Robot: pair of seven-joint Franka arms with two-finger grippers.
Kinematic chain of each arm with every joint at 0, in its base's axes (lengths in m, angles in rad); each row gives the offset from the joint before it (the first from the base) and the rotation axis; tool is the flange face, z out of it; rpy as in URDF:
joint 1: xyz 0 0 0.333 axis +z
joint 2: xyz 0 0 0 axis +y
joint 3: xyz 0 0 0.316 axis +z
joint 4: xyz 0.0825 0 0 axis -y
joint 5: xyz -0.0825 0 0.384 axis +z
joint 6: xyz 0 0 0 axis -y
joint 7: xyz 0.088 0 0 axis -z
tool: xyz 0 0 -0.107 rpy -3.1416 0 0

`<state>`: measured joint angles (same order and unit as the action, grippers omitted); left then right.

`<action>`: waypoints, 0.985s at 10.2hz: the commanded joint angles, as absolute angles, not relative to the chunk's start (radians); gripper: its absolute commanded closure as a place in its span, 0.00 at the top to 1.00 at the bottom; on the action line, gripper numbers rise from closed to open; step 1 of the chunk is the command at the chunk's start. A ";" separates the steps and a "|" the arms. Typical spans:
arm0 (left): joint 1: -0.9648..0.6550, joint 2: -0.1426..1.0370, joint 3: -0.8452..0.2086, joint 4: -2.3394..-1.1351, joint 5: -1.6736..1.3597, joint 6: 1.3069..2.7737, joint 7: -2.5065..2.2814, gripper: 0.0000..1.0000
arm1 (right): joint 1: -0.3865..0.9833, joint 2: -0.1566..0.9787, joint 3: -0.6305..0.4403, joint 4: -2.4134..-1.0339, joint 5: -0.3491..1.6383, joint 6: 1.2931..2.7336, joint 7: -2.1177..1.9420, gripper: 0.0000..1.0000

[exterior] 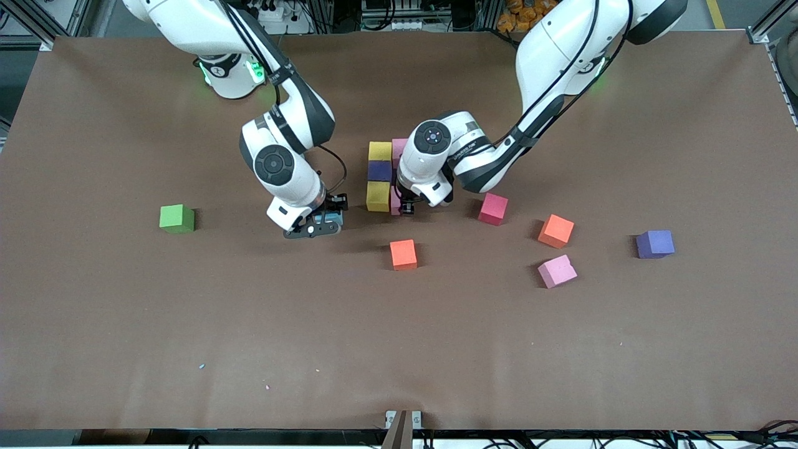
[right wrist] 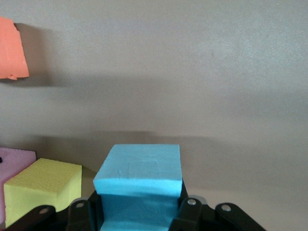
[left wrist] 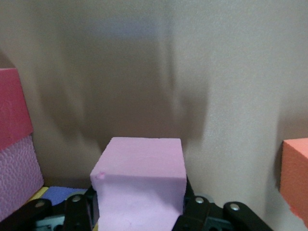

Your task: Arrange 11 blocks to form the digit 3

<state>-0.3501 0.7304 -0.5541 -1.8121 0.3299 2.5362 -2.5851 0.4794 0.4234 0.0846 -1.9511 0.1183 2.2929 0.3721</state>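
Bare table [exterior: 399, 349] along the front-camera edge, loose cubes scattered mid-table, block column [exterior: 379, 176] flanked closely by both grippers

The left gripper's [exterior: 405, 209] fingers [left wrist: 198, 210] clasped a carried block [left wrist: 139, 183] just beside the camera-end block of a column of three [exterior: 379, 176] on the tabletop [exterior: 187, 343]. The right gripper's [exterior: 324, 223] fingers [right wrist: 79, 211] clasped a second carried block [right wrist: 139, 178] near that column, toward the right arm's end. A loose block [exterior: 403, 254] lay nearer the camera than both pairs of fingers. A lone block [exterior: 176, 219] lay well apart, toward the right arm's end.
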 commanded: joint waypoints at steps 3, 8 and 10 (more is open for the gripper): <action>-0.367 0.738 -0.545 -1.801 0.359 2.537 -2.605 0.08 | 0.502 0.459 0.103 -1.888 0.137 2.278 0.470 0.00; -0.371 0.732 -0.543 -1.804 0.387 2.534 -2.605 1.00 | 0.503 0.527 0.114 -1.780 0.137 2.276 0.540 0.00; -0.368 0.707 -0.545 -1.810 0.388 2.507 -2.599 1.00 | 0.505 0.567 0.112 -1.717 0.123 2.269 0.568 0.00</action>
<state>-0.3631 0.7349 -0.5520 -1.8092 0.3617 2.5331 -2.5849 0.5050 0.5166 0.1096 -1.7951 0.1202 2.2925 0.5386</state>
